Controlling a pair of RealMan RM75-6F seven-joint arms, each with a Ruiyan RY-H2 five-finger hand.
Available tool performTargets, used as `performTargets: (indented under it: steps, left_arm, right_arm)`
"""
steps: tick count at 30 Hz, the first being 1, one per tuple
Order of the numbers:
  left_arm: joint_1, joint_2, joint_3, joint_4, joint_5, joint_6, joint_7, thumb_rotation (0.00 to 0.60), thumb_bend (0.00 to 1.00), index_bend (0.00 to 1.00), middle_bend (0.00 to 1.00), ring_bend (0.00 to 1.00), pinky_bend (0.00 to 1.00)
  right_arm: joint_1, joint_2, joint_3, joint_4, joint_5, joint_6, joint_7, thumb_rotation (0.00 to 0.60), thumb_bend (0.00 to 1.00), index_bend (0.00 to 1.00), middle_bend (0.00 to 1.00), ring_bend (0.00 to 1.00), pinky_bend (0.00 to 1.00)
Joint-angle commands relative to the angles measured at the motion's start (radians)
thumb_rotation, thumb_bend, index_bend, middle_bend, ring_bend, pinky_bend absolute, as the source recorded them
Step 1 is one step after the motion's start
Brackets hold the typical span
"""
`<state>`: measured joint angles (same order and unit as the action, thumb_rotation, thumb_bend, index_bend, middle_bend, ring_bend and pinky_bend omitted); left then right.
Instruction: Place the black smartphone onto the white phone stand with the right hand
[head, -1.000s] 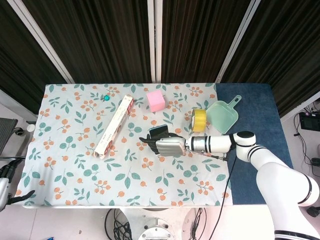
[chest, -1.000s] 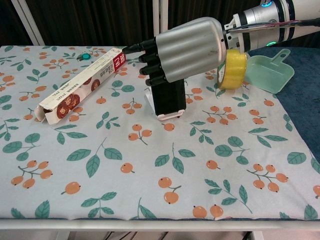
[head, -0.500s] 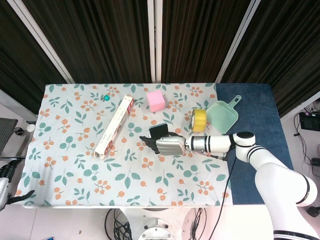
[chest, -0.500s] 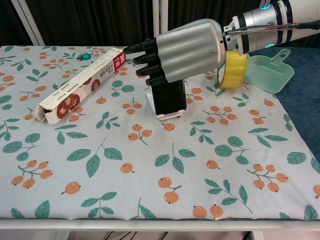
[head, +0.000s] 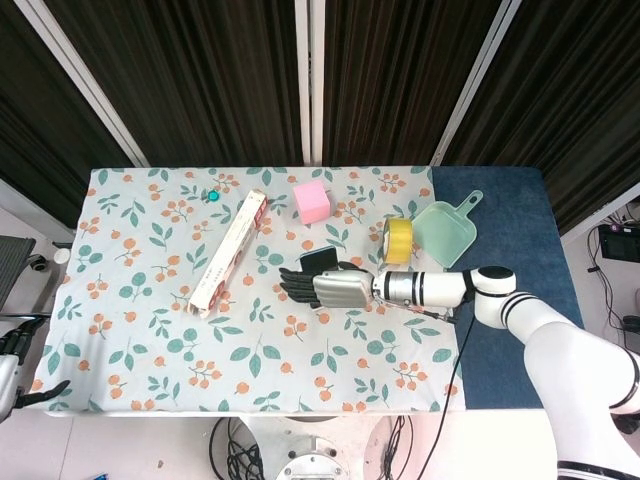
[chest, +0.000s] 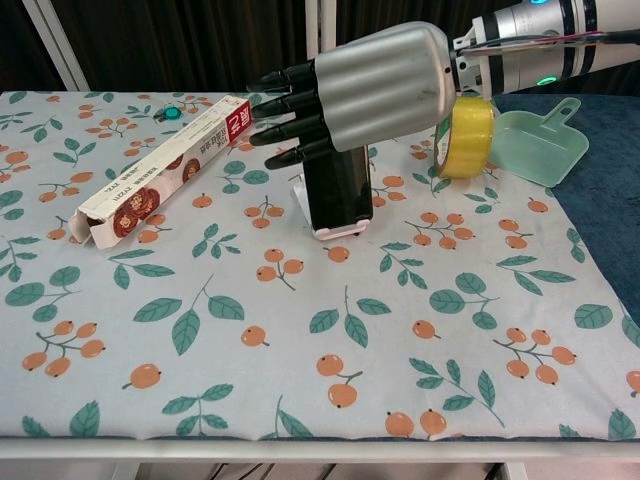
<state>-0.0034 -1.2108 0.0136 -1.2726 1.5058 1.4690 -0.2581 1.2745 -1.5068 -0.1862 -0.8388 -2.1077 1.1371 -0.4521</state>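
The black smartphone stands upright, leaning back in the white phone stand at the middle of the floral cloth. My right hand hovers just over the phone's top edge, its dark fingers stretched out to the left and apart, holding nothing. From the head view the phone peeks out behind the right hand. Only a silver and dark part of my left hand shows off the table's lower left corner, its fingers spread.
A long cardboard box lies diagonally left of the stand. A yellow tape roll and a green dustpan sit to the right. A pink cube and a small teal cap lie further back.
My right hand's fingers have straightened out from the phone's top and the hand has risen a little. The phone stays in the stand.
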Motion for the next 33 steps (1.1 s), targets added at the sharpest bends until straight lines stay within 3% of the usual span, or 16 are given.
performTargets:
  steps: [1,4,9,12,15,18,23,28,33]
  left_arm:
    - [-0.002,0.001,-0.001,-0.003,0.002,0.002,0.000,0.494,0.06,0.11,0.12,0.15,0.22]
    - [-0.004,0.004,-0.004,-0.010,0.008,0.011,0.004,0.498,0.06,0.11,0.12,0.15,0.22]
    - [-0.007,0.011,-0.009,-0.028,0.016,0.023,0.018,0.495,0.06,0.11,0.12,0.15,0.22]
    - [-0.009,0.015,-0.008,-0.043,0.025,0.031,0.038,0.496,0.06,0.11,0.12,0.15,0.22]
    - [-0.009,0.020,-0.007,-0.063,0.037,0.045,0.067,0.494,0.06,0.11,0.12,0.15,0.22]
    - [-0.009,0.025,-0.012,-0.085,0.051,0.068,0.092,0.492,0.06,0.11,0.12,0.15,0.22]
    - [-0.012,0.020,-0.030,-0.102,0.077,0.122,0.122,0.492,0.07,0.11,0.12,0.15,0.22]
    - [-0.021,0.023,-0.029,-0.118,0.112,0.147,0.119,0.475,0.07,0.11,0.12,0.15,0.22]
    - [-0.028,0.048,-0.018,-0.146,0.131,0.141,0.117,0.467,0.07,0.11,0.12,0.15,0.22]
  right_arm:
    - [-0.029,0.072,0.035,-0.094,0.036,0.038,-0.042,0.600,0.18,0.00,0.00,0.00,0.00]
    - [-0.100,0.176,0.063,-0.233,0.084,0.123,-0.072,0.600,0.18,0.00,0.00,0.00,0.00]
    - [-0.341,0.347,0.078,-0.549,0.243,0.310,-0.106,0.600,0.18,0.00,0.00,0.00,0.00]
    - [-0.540,0.415,0.052,-0.757,0.402,0.424,-0.074,0.600,0.19,0.00,0.00,0.00,0.00]
    - [-0.712,0.456,-0.003,-0.871,0.499,0.518,0.031,0.600,0.21,0.00,0.00,0.00,0.00]
    - [-0.871,0.462,-0.052,-0.892,0.578,0.594,0.160,0.600,0.20,0.00,0.00,0.00,0.00]
    - [-1.059,0.388,-0.059,-0.783,0.665,0.655,0.347,0.600,0.19,0.00,0.00,0.00,0.00]
    - [-1.139,0.333,-0.010,-0.698,0.714,0.638,0.508,0.600,0.19,0.00,0.00,0.00,0.00]
    - [-1.163,0.324,0.030,-0.675,0.721,0.604,0.541,0.600,0.19,0.00,0.00,0.00,0.00]
